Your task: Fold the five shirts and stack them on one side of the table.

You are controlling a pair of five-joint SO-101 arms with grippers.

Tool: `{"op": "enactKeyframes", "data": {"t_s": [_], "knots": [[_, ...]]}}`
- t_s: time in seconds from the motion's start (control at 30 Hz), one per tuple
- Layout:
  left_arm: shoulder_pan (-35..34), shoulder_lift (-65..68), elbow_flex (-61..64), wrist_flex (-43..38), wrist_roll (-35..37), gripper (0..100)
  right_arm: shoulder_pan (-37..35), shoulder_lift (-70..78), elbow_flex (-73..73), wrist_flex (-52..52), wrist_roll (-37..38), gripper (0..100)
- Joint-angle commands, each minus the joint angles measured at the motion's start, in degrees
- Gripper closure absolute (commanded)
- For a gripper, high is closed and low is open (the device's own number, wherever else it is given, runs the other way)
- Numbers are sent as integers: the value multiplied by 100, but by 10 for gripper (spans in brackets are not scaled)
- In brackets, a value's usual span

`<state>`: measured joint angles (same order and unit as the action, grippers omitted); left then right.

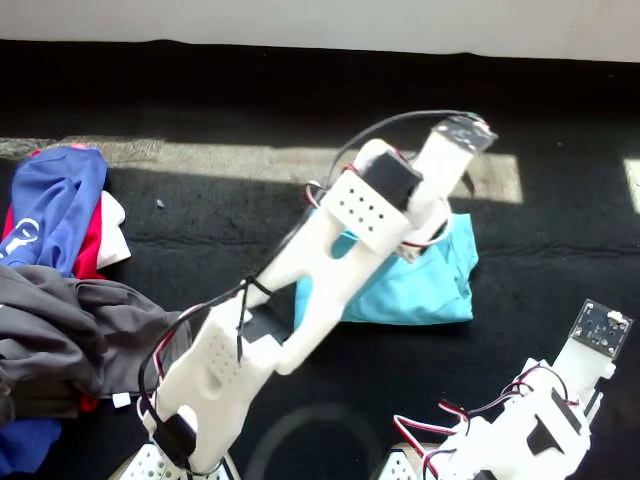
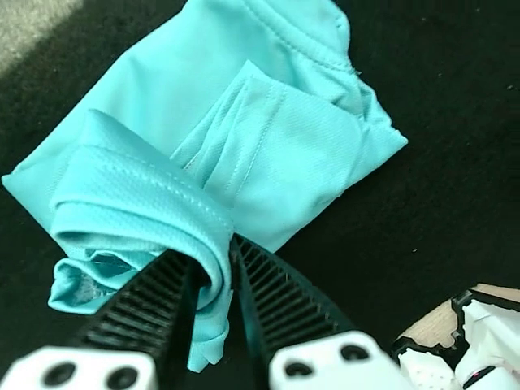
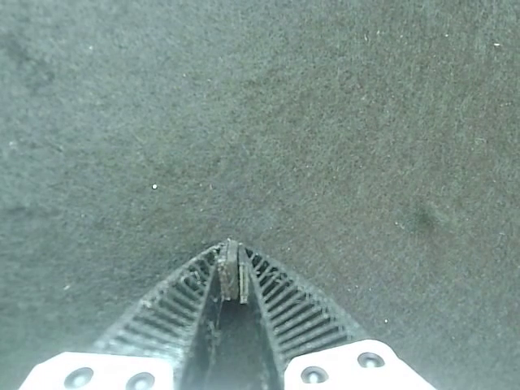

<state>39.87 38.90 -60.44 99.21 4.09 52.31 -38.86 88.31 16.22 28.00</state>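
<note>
As left tool (image 2: 214, 249) pinches, teal shirt (image 2: 268, 138) lies crosswise.

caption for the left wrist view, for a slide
Left tool shut on a rolled fold of the turquoise shirt, which lies on the black table.

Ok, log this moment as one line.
left gripper: shut on teal shirt | right gripper: shut, over table | other shirts: piled at one side

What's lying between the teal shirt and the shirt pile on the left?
High view: bare black table cover between teal shirt and shirt pile; the left arm crosses above it.
</note>
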Motion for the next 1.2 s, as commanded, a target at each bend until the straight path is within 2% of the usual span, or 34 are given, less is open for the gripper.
{"op": "enactKeyframes", "data": {"t_s": [0.0,0.2,0.5,0.67,0.8,0.87,1.03,1.17], "knots": [[154,66,-681,-62,44,991,171,13,92,-40,26,992],[382,505,-1024,-149,44,991,312,13,136,-66,26,992],[558,901,-1349,-1134,18,991,330,48,136,-75,44,992],[620,1490,-1393,-1336,9,985,330,57,136,-75,53,992],[576,1631,-1402,-1477,44,868,321,57,145,-75,53,992],[505,1604,-1622,-1407,44,827,321,57,145,-75,53,992],[-136,1402,-2686,-879,44,848,321,57,145,-75,53,992],[-752,1473,-3029,141,53,1000,321,57,145,-75,53,992]]}}
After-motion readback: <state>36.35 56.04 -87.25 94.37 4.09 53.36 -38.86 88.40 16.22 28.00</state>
